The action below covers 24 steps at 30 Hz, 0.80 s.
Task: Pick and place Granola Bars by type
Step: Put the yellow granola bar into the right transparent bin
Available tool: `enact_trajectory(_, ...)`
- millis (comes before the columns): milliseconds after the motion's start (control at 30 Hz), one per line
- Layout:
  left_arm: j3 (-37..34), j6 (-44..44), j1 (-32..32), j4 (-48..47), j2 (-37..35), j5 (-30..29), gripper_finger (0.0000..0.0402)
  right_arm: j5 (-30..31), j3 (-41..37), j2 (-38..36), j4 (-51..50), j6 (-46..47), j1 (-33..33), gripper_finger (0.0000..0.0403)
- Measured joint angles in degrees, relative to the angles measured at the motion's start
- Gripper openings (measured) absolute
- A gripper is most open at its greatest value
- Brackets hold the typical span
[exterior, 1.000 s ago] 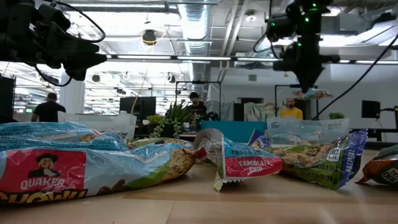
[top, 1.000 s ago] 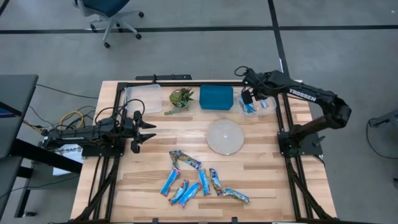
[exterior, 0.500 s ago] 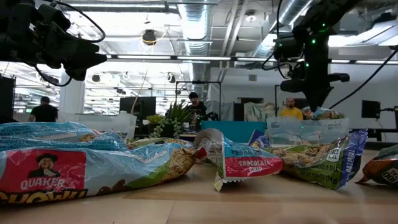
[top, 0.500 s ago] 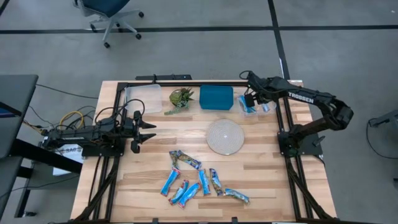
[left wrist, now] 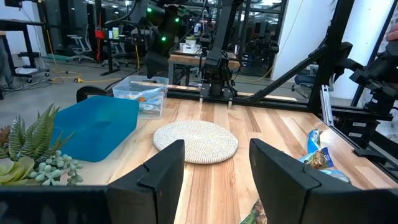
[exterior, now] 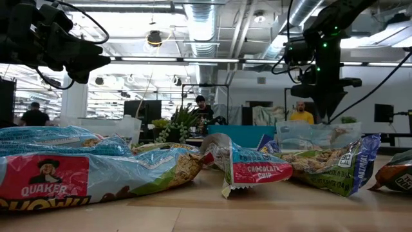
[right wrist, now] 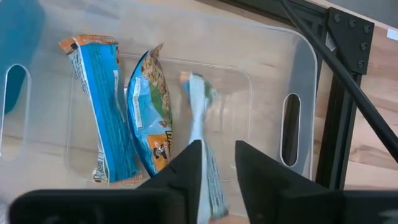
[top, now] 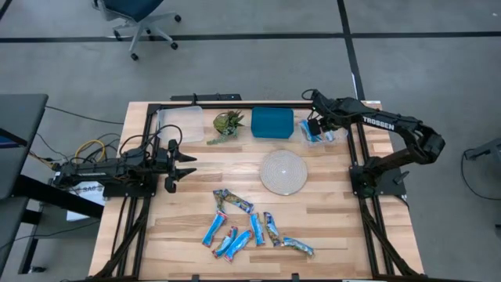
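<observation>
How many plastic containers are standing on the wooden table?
3, along the far edge: a clear plastic tub at left, a blue tub in the middle, a clear tub holding foil-wrapped granola bars beneath the right gripper.

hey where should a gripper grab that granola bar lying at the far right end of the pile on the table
Grip the rightmost bar across its narrow middle, coming straight down from above. It lies flat on the table and at the pile's edge, with bare wood on both long sides, so fingers probably fit without nudging its neighbours.

Right end effector (top: pixel 315 125) over the clear tub at the far right of the table, fingers narrowly parted, left end effector (top: pixel 186 165) parked, fingers spread
</observation>
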Motion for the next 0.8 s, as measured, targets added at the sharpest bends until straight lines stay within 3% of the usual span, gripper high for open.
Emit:
enact_trajectory(367,0.0,0.0,0.0,0.0,0.0,0.0,0.0174,-5.4,4.7,-0.9,0.1,1.3,4.8,0.0132)
enact_trajectory(600,0.0,0.0,0.0,0.0,0.0,0.0,0.0174,-9.7,12.6,-1.0,-2.0,3.5,16.4,0.0133)
enact_trajectory(800,0.0,0.0,0.0,0.0,0.0,0.0,0.0174,-13.5,14.5,-1.0,-2.1,7.3,27.6,0.0134)
